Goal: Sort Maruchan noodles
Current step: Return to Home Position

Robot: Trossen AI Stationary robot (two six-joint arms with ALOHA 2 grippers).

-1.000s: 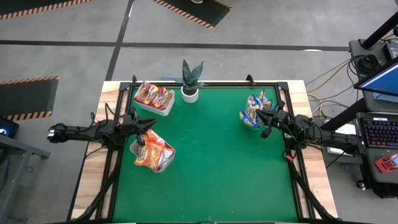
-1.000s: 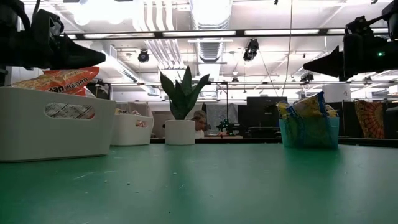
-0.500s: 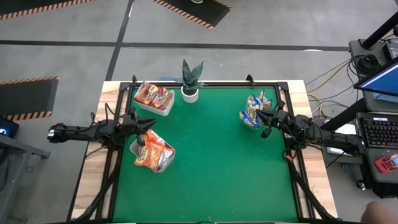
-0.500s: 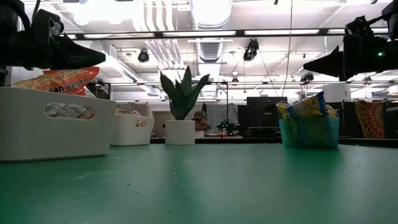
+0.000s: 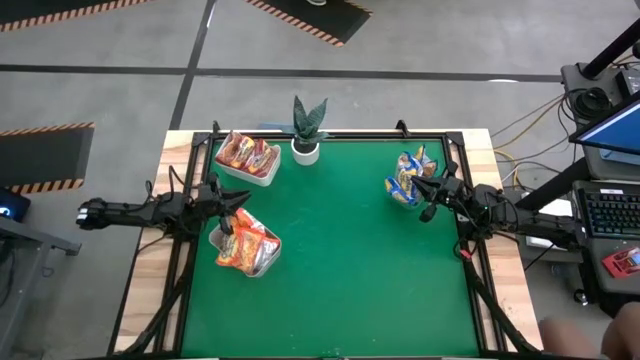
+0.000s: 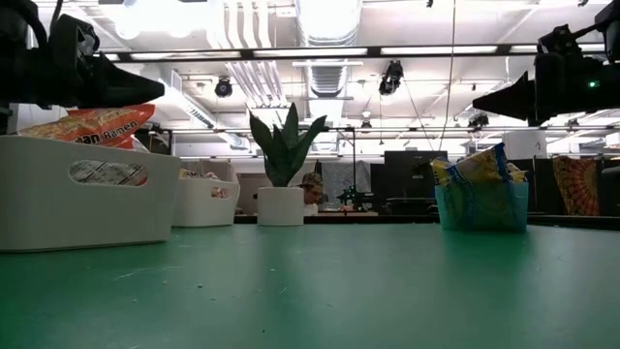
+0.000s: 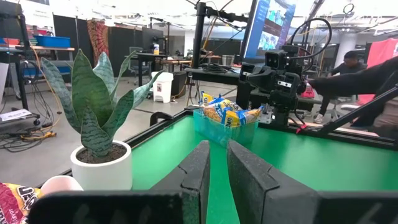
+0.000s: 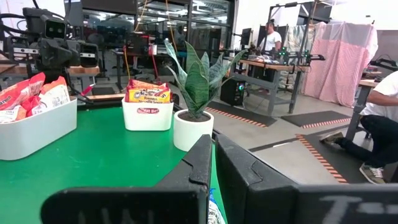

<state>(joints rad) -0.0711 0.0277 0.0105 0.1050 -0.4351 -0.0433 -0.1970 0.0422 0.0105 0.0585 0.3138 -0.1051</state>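
Orange-red Maruchan noodles (image 5: 243,245) are piled in a white tray (image 5: 262,268) at the table's left. More red packets (image 5: 245,152) lie in a second white tray (image 5: 264,177) at the far left. Blue-and-yellow packets (image 5: 410,168) stand in a teal bin (image 6: 481,208) at the far right. My left gripper (image 5: 243,200) hangs level above the near white tray, its fingers all but together (image 7: 216,149) and holding nothing. My right gripper (image 5: 413,187) hangs level beside the teal bin, shut and empty (image 8: 213,140).
A spiky plant in a white pot (image 5: 306,148) stands at the middle of the far edge. The green mat (image 5: 340,260) has free room across its middle and near side. A black frame (image 5: 480,290) edges the table. A person's knees show off the near right corner.
Both arms have kept still and none of the packets have moved. A person's knees have come into the high view beyond the table's near right corner.
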